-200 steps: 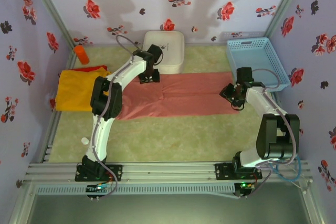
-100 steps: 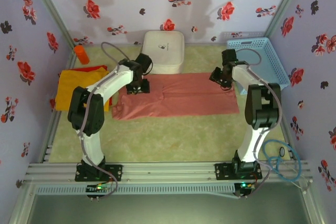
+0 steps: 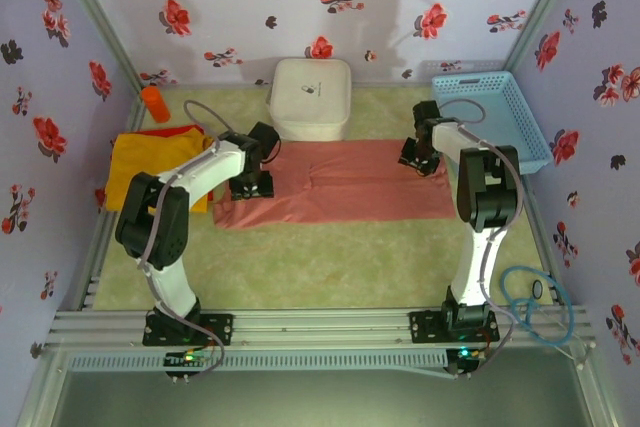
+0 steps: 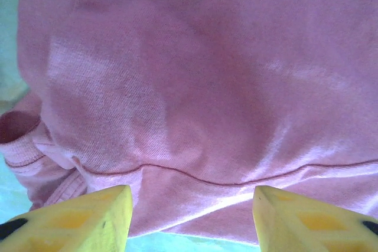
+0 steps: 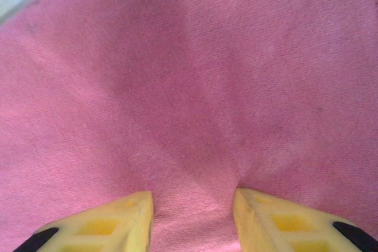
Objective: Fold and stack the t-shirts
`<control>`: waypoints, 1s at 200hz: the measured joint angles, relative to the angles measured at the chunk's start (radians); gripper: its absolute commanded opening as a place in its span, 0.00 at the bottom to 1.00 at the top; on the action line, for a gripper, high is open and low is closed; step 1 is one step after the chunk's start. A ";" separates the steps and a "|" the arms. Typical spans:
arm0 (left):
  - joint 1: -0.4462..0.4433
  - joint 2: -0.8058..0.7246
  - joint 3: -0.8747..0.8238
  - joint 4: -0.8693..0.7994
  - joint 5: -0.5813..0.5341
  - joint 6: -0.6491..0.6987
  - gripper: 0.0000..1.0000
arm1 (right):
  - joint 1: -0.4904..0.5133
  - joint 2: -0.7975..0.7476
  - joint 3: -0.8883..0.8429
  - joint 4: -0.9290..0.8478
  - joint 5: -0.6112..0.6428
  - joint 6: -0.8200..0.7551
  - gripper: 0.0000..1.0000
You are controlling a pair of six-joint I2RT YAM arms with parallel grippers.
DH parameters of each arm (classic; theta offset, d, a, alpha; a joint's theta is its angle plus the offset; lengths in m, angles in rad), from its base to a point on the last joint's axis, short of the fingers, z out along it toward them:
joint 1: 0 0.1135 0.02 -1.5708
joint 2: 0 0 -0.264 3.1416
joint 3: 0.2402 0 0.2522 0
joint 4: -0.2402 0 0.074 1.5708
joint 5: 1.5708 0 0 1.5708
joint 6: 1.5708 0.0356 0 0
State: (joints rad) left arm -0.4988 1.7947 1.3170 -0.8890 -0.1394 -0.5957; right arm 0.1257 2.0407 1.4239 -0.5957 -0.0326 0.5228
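Left fingers [image 4: 77, 216] stood apart over the pink t-shirt [image 3: 340, 182]. Cloth lay across the gap and nothing was pinched. Right fingers [image 5: 100, 222] were also apart, tips pressed onto the same shirt, with faint creases running toward one tip; no grip seen.

Change over the last second:
- The left fingers had left the shirt's far edge, just in front of the white box [image 3: 312, 97]. They had travelled to the shirt's left end, left of the box and nearer the arm bases.
- The right fingers had gone from the shirt's right end to its far right corner, right of the box.
- The shirt kept its long flat band shape just in front of the box, far edge close beside the box's near wall.

Judgement: a repositioning, with one arm now at each end of the shirt, probably setting up a grasp. The next fold was not yet made.

The yellow-orange t-shirt [image 3: 140, 177] lay well left of the box, the red t-shirt [image 3: 165, 131] showing at its far edge. Neither was stacked with the pink one.

Materials:
- Pink cloth was a fine matte knit, soft, lying in shallow waves.
- A stitched seam [image 4: 236, 181] crossed it near the left fingers, beside a bunched sleeve cuff [image 4: 20, 137].
- Fingers were hard yellow wedges.
- Box was smooth, white, a rounded square.
- Bench [image 3: 330, 257] carried a pale green, fuzzy mat.
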 measured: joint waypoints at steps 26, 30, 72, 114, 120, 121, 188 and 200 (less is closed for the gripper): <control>0.002 -0.006 0.000 0.004 0.000 0.000 0.56 | 0.023 -0.048 -0.066 -0.016 0.019 0.000 0.41; 0.004 -0.006 0.000 0.004 0.000 0.000 0.56 | 0.030 -0.059 -0.079 -0.022 0.021 0.000 0.41; 0.025 0.014 0.029 0.006 0.000 0.004 0.54 | 0.145 -0.173 -0.230 -0.094 0.032 0.001 0.41; 0.028 0.168 0.158 0.025 0.005 0.018 0.52 | 0.317 -0.268 -0.352 -0.164 0.018 0.030 0.41; 0.028 0.192 0.174 0.027 0.006 0.023 0.51 | 0.339 -0.277 -0.364 -0.169 0.014 0.037 0.41; 0.028 0.199 0.178 0.027 0.007 0.023 0.50 | 0.346 -0.278 -0.367 -0.170 0.011 0.040 0.41; 0.005 0.346 0.317 0.014 0.058 0.045 0.45 | 0.758 -0.283 -0.380 -0.181 -0.130 0.211 0.41; -0.013 0.356 0.324 0.017 0.075 0.046 0.44 | 0.828 -0.265 -0.357 -0.179 -0.165 0.241 0.41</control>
State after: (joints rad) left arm -0.5121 2.1506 1.6413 -0.8719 -0.0643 -0.5499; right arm 0.9535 1.7756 1.0672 -0.7750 -0.1974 0.7643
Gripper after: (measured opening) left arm 0.453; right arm 0.411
